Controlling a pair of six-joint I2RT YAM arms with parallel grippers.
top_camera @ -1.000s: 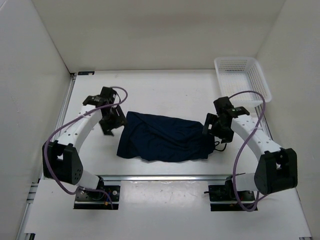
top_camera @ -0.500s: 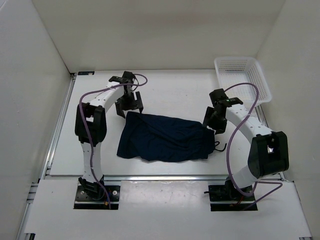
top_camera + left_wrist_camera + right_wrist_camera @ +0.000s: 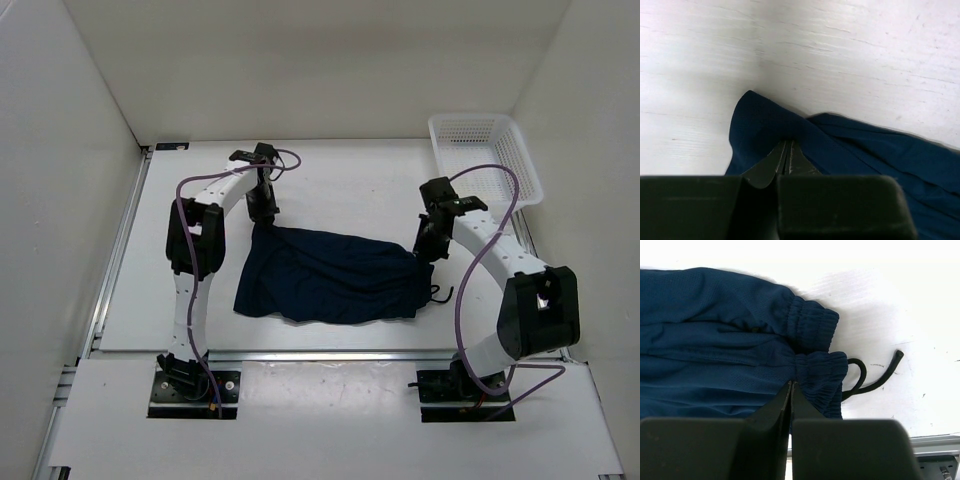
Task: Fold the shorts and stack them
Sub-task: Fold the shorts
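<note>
Over both ends: left gripper [image 3: 786, 150] shut and empty just above a leg-hem corner of the shorts [image 3: 330, 275], right gripper [image 3: 791, 390] shut and empty above the shorts near the waistband, drawstring [image 3: 875, 380] just beyond its tips. Shorts lie stretched between the grippers. Judged: fold only starting; folding and stacking remain.

left gripper [image 3: 786, 150]: shut, empty | right gripper [image 3: 791, 387]: shut, empty | both arms: extended

No legible text, label, brand or number anywhere.
</note>
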